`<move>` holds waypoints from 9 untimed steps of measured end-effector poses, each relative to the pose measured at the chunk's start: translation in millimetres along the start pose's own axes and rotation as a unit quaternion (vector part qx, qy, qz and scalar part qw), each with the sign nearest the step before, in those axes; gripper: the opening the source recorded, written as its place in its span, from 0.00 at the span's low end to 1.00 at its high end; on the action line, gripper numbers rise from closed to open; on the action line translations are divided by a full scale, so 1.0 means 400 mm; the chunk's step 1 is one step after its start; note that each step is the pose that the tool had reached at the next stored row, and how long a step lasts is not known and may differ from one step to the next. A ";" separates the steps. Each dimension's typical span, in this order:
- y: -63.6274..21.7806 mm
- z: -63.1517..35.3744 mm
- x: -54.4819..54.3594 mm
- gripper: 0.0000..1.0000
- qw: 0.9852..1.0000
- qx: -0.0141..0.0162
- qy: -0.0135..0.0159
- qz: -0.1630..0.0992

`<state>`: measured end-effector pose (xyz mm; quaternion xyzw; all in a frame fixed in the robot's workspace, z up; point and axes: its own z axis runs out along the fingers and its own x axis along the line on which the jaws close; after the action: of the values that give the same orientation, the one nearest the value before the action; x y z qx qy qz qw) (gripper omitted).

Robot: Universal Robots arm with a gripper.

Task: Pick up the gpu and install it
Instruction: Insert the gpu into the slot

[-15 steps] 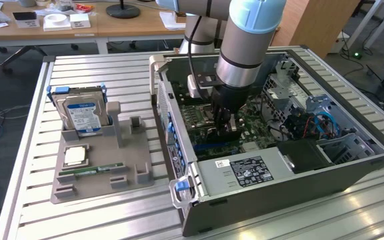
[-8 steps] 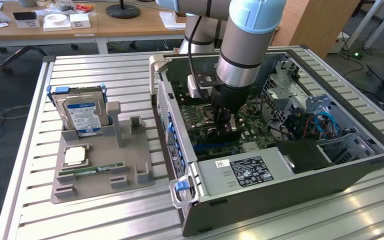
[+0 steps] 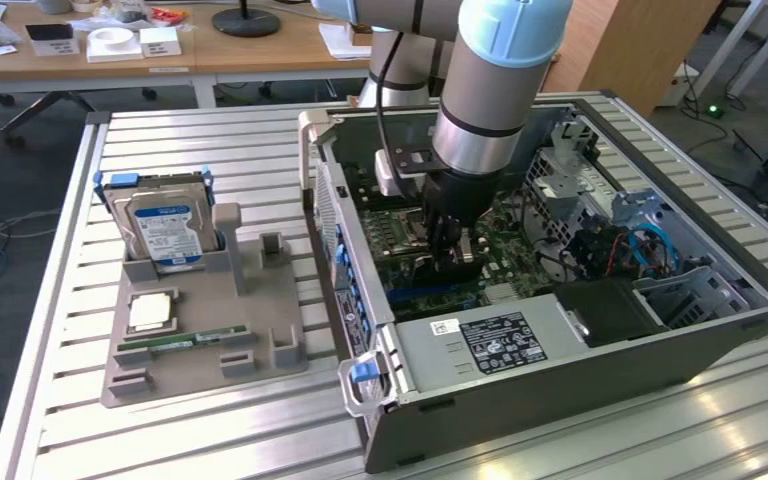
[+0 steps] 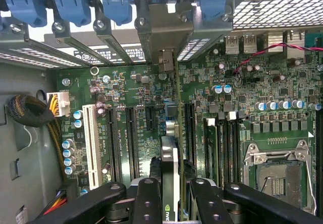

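Held edge-on between my fingers [image 4: 146,199], the gpu [image 4: 170,161] is a thin dark card with a green logo. Its metal bracket [image 4: 164,35] reaches up to the case's rear slot openings. My gripper [image 4: 171,196] is shut on the card from both sides. The card stands upright over the green motherboard [image 4: 141,98], in line with a gap between the black expansion slots [image 4: 132,138]. In the exterior view my gripper [image 3: 452,258] is down inside the open computer case [image 3: 584,340], close to the motherboard [image 3: 511,250].
Blue retention clips [image 4: 70,2] line the case's rear edge. An empty CPU socket [image 4: 275,171] and a cable bundle [image 4: 30,110] flank the slots. Outside the case, a grey holder [image 3: 204,335] carries a hard drive [image 3: 164,225], a CPU [image 3: 153,312] and a RAM stick [image 3: 177,341].
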<state>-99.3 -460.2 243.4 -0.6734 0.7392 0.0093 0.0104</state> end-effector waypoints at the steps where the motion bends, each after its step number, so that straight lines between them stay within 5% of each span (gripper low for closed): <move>1: 0.000 0.000 0.000 0.27 1.000 0.000 0.000 0.000; 9: 0.000 0.000 0.001 0.27 1.000 0.000 -0.003 0.000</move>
<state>-99.5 -460.5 243.4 -0.6734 0.7391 0.0117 0.0125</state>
